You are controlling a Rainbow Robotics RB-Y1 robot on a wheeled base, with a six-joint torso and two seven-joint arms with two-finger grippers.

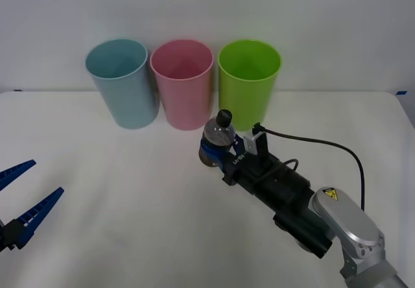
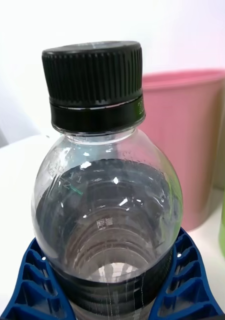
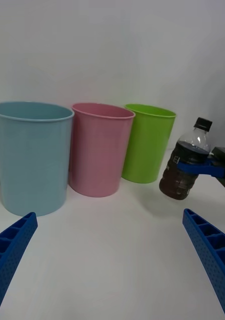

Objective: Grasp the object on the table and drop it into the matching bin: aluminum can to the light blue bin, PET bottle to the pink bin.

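My right gripper (image 1: 211, 150) is shut on the PET bottle (image 1: 218, 133), a small clear bottle with a black cap and a dark label. Its blue fingers (image 2: 187, 280) clasp the lower body. In the left wrist view the bottle (image 3: 186, 172) hangs a little above the white table (image 1: 130, 191), slightly tilted, in front of the lime green bin. The pink bin (image 1: 183, 87) stands in the middle of the back row, behind and left of the bottle. At the row's left end is the light blue bin (image 1: 123, 87). My left gripper (image 1: 47, 178) is open, low at the left edge.
A lime green bin (image 1: 249, 84) stands right of the pink bin, directly behind the bottle. The three bins sit close together near the table's far edge against a white wall. A black cable (image 1: 324, 146) loops over my right arm.
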